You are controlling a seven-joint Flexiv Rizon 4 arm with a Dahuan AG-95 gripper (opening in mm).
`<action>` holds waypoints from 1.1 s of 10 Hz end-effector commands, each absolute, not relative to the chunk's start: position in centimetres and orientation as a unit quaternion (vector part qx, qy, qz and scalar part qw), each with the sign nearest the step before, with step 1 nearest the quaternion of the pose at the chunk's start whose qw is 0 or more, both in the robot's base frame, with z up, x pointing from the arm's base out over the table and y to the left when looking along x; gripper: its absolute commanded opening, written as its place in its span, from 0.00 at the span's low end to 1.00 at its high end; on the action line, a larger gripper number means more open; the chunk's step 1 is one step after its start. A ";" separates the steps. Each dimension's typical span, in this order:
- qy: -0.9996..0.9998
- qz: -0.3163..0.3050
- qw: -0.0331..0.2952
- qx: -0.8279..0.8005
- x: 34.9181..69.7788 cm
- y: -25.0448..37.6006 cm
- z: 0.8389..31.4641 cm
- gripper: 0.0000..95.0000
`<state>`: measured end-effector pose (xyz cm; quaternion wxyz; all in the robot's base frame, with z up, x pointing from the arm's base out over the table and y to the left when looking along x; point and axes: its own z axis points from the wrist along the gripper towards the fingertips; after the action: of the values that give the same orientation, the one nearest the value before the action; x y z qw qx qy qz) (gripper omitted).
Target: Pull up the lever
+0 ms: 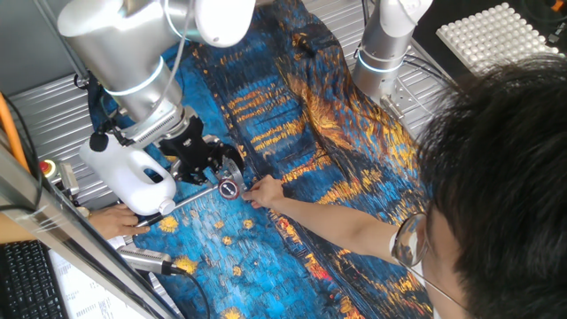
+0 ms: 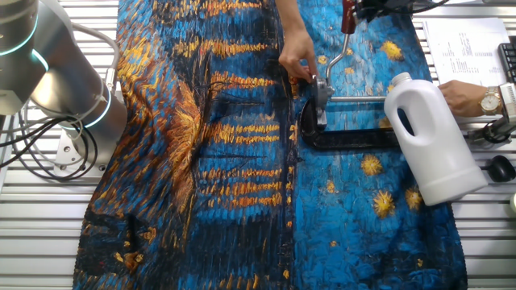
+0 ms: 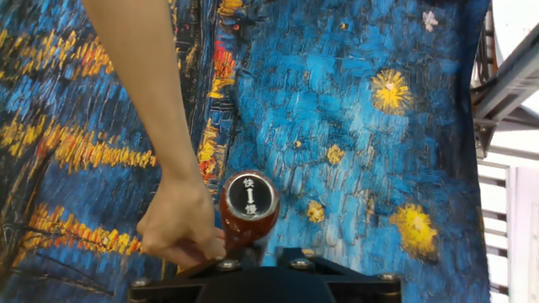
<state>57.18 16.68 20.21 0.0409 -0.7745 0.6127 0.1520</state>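
The lever's dark red sleeve [image 3: 249,220] fills the lower middle of the hand view, its round black-and-white end cap facing the camera. It also shows in one fixed view [image 1: 229,188] and in the other [image 2: 348,18], where its thin bar slants down to the black-and-silver clamp [image 2: 343,137]. My gripper [image 1: 227,177] sits right at the sleeve and is shut on it. Only the gripper's black body shows in the hand view [image 3: 253,257]. A person's hand [image 3: 178,225] presses on the clamp beside the lever.
A big white plastic jug [image 2: 431,137] lies beside the clamp, seen in both fixed views [image 1: 133,175]. A long thin silver rod [image 1: 188,203] runs from the clamp. A blue-and-gold cloth [image 2: 226,161] covers the table. The person's other hand [image 2: 459,97] rests near the jug.
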 end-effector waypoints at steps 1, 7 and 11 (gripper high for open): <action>0.616 0.153 0.042 -0.772 56.7 16.8 20.3 0.00; 0.637 0.129 0.030 -0.760 56.5 19.1 20.4 0.00; 0.635 0.123 0.035 -0.762 56.7 19.7 19.7 0.00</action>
<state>56.89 19.39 20.13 0.0322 -0.7627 0.6345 0.1212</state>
